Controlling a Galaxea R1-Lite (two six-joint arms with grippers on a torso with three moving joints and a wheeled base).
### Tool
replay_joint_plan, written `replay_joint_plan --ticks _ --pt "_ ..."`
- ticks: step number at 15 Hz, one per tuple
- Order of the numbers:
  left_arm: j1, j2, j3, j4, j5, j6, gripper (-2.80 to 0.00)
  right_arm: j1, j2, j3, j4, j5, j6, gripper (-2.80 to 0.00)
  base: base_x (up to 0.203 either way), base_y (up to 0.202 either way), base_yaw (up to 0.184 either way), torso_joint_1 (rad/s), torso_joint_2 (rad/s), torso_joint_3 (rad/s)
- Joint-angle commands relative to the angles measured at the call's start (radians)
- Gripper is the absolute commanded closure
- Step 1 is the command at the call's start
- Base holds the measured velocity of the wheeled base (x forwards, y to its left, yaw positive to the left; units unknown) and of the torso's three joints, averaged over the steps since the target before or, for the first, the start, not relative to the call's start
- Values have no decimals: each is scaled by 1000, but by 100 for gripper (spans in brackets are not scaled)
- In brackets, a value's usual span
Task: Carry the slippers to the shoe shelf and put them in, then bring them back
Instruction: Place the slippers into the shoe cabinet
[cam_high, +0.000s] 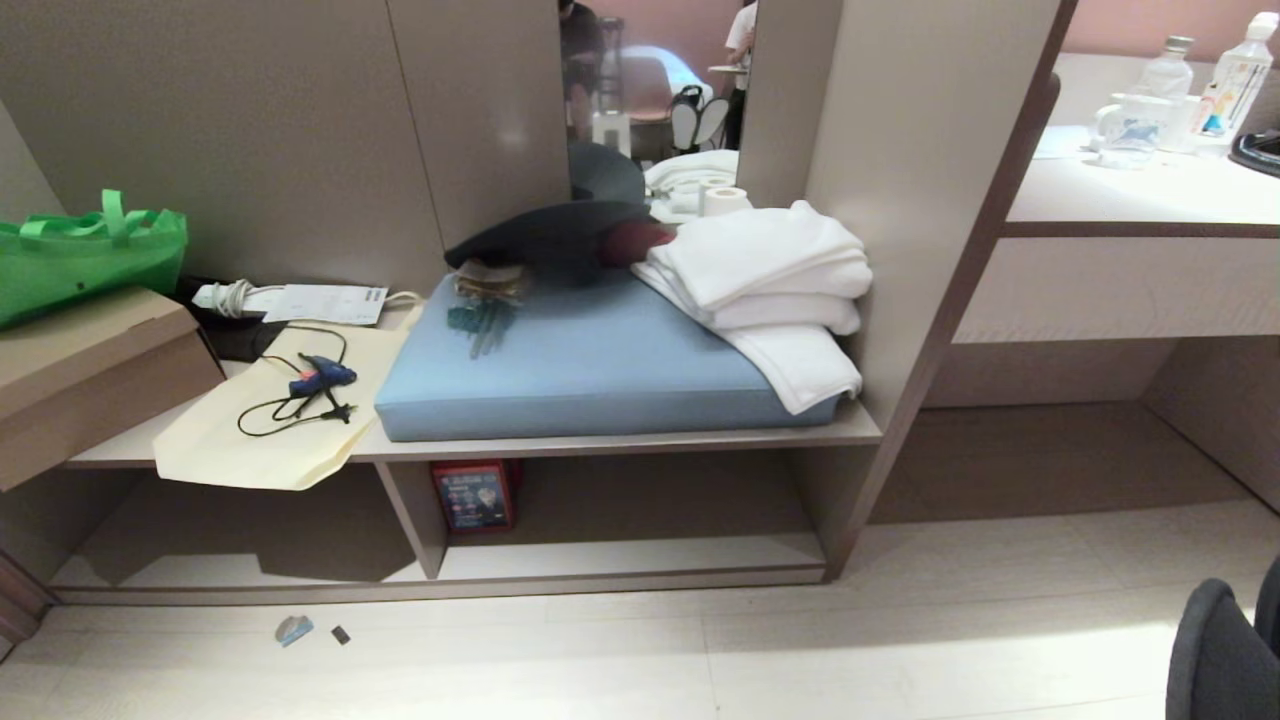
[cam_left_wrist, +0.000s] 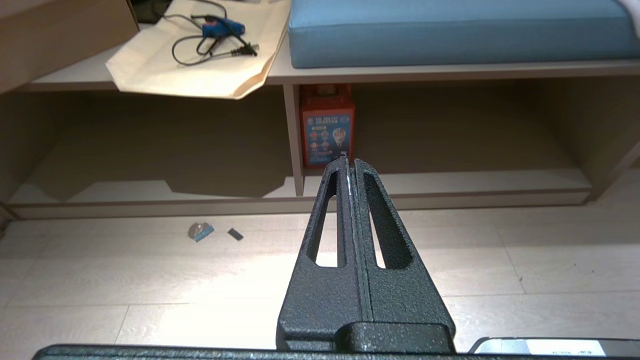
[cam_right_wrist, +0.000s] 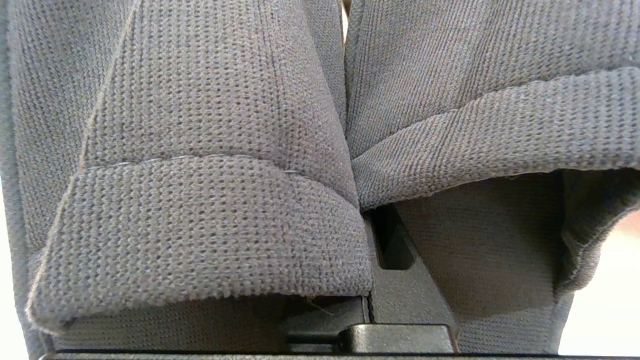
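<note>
Right fingers (cam_right_wrist: 395, 280) pinching slippers (cam_right_wrist: 200, 150), seemingly between the pair, left fingers (cam_left_wrist: 348, 165) pressed together

Cushion (cam_high: 600, 370) on the bench board — shoe shelf (cam_high: 630, 560) below it.

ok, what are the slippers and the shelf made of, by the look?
Slippers: soft grey knit fabric, matte; ribbed weave and stitched hems show. Shelf: likely laminated board, smooth satin taupe with a pale bottom; flat edges, faint grain.

Both grippers' (cam_left_wrist: 348, 165) jaws closed.
</note>
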Motion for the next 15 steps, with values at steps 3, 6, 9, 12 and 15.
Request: replay_joint_plan --ticks 3,6,9,12,15 --pt "0 16 5 1 0 -1 0 0 2 0 0 0 -2 0 0 0 0 5 -1 -200" --pt "0 1 5 0 0 -1 0 0 2 0 0 0 -2 0 0 0 0 2 4 -203" --pt "0 1 5 -1 0 -1 0 0 2 0 0 0 -2 0 0 0 0 2 2 -195" --pt "0 1 6 -4 0 -4 0 0 2 0 0 0 -3 0 0 0 0 1 3 -198" --pt "0 1 6 -7 0 -4 0 0 2 0 0 0 -2 0 0 0 0 0 2 -200"
